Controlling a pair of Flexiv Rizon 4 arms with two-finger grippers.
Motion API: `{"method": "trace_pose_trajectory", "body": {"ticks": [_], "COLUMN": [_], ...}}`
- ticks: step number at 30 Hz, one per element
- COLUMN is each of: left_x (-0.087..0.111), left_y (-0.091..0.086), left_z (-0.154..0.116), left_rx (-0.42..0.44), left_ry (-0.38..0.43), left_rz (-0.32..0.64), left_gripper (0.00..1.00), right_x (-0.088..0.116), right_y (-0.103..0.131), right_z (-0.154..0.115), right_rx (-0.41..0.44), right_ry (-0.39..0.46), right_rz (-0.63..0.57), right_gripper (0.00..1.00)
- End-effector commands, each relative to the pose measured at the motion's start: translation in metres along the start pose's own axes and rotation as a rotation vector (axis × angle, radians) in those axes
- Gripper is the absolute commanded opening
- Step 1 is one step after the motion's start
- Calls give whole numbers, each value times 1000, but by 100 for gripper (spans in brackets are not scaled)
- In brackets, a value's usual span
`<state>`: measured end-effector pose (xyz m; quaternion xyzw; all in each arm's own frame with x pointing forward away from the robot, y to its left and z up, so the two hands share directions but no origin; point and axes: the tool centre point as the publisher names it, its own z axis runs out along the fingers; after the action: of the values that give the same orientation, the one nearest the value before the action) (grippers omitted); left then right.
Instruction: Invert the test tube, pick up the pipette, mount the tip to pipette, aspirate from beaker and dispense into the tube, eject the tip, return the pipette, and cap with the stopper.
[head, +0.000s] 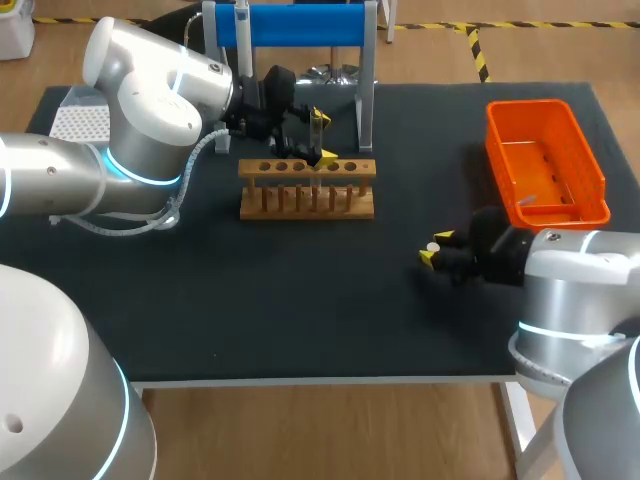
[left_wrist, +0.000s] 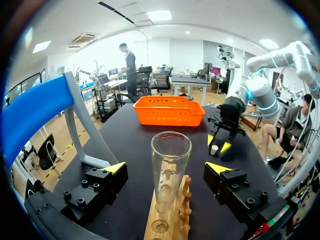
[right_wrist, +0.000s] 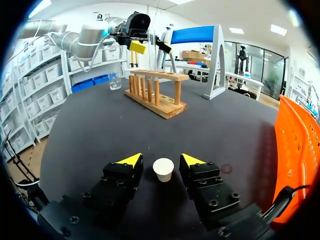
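Capping step, by my reading, with the pickup not yet made.

Left gripper (left_wrist: 166, 169) hangs with fingers spread wide either side of the clear glass test tube (left_wrist: 171, 150), touching neither wall. The tube stands upright, mouth up, in the slotted wooden rack (left_wrist: 177, 215). Further right, the right gripper (right_wrist: 162, 160) sits low over the black tabletop (right_wrist: 100, 130), fingers parted around the small white stopper (right_wrist: 163, 169) with a sliver of gap each side. The next move calls for closing on the stopper, lifting it and centring it over the tube's mouth.
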<state>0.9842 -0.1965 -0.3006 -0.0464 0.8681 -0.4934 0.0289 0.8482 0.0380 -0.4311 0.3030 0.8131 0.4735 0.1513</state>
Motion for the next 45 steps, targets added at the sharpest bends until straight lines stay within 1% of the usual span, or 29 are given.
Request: {"method": "trace_pose_trajectory", "body": {"ticks": [1,13,22,29,36,41,45], "left_x": [0,0,0,0,0,0,0], "left_y": [0,0,0,0,0,0,0], "left_z": [0,0,0,0,0,0,0], "left_rx": [-1,-1,-1,-1,-1,-1,-1], "left_ry": [-1,-1,-1,-1,-1,-1,-1], "left_rz": [0,0,0,0,0,0,0], "left_gripper": [100,100,100,100,100,100,100], "right_x": [0,0,0,-1,-1,-1,-1], "right_y": [0,0,-1,-1,-1,-1,-1], "right_z": [1,2,2,2,2,3,3], "right_rx": [2,7,8,12,15,16,18], "right_ry": [-5,-7,-9,-13,-16,-17,-18], "right_rz": [-12,-13,-11,-12,-13,-14,-14], "right_gripper": [47,44,44,38,35,27,26]}}
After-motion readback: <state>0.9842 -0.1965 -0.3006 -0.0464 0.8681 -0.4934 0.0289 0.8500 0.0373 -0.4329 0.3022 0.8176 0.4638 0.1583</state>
